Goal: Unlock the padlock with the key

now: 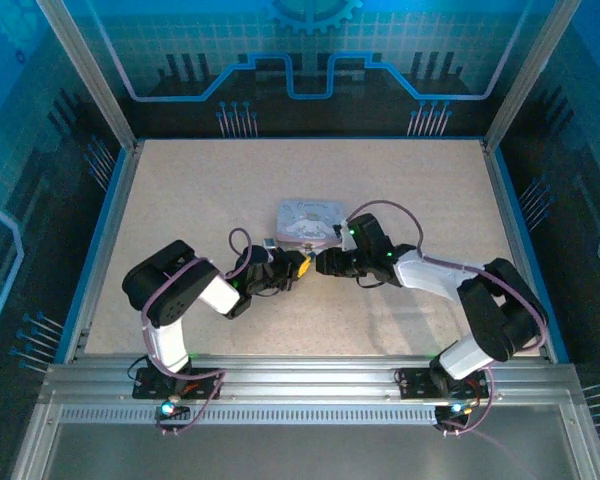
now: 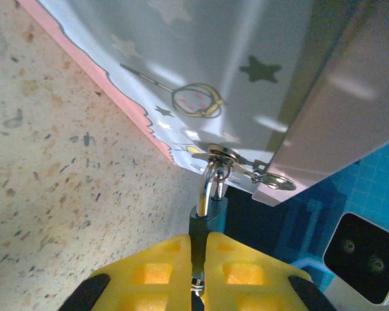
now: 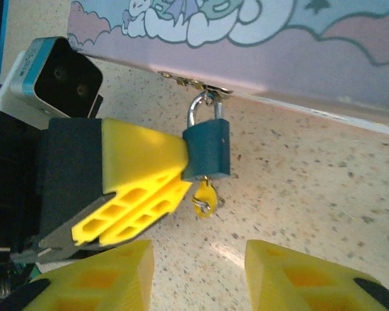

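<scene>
- Two arms reach in over one speckled table (image 1: 180, 200), and their tips almost meet at the near edge of one pale tin box (image 1: 308, 222) printed with stars and clouds.
- One padlock (image 3: 207, 150), small and dark teal, hangs at the box's near side from its one metal hasp (image 3: 196, 84), just above the tabletop.
- One silvery shackle (image 3: 196, 110) is threaded through the hasp, and both of its legs run down to the lock body.
- One key (image 3: 204, 196) sticks out of the underside of the padlock. The part that shows looks yellow, and one thin wire ring hangs on it.
- On the left gripper (image 2: 198, 243), two yellow fingers (image 3: 142, 172) are pressed together on the padlock body. The left wrist view shows the body as a narrow dark strip squeezed between them, so this claw is clamped on the lock.
- On the right gripper (image 3: 198, 254), two yellow fingers stand well apart with bare table between them and grip nothing. The key hangs just beyond the gap and touches neither finger.
- One wrist camera (image 3: 58, 71) sits above the left arm's clamped fingers in the right wrist view.
</scene>
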{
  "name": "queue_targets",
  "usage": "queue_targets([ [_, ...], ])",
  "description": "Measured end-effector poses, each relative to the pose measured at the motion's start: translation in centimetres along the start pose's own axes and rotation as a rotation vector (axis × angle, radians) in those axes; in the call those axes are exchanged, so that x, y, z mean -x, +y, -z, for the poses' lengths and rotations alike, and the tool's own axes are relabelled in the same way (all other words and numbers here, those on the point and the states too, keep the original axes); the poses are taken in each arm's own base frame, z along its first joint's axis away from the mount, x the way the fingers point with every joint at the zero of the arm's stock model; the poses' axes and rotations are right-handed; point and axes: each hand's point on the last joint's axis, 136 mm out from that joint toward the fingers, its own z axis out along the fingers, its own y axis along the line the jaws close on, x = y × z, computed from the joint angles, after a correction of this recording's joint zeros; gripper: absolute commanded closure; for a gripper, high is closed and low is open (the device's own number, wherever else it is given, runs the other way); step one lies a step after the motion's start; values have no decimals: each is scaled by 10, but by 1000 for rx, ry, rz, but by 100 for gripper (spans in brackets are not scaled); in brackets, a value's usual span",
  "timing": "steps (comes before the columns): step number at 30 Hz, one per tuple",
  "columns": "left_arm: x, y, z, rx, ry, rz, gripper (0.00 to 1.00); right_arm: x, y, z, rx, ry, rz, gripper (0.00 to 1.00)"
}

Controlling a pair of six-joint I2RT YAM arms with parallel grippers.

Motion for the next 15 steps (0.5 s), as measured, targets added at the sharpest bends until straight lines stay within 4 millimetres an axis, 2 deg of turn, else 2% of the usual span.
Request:
queue_targets([
  [2, 0, 0, -1, 2, 0, 0, 89, 2, -1, 8, -22, -18, 40, 53],
  [6, 0, 0, -1, 5, -1, -2, 89, 13, 4, 28, -47, -89, 148, 39],
  [9, 0, -1, 0, 4, -1, -2, 89, 26, 13, 52, -74, -186, 302, 34],
  [12, 0, -1, 0, 7, -1, -2, 88, 31, 27, 70, -105, -275, 540, 31],
  [15, 0, -1, 0, 7, -1, -2, 88, 22, 40, 76, -134, -320, 811, 29],
])
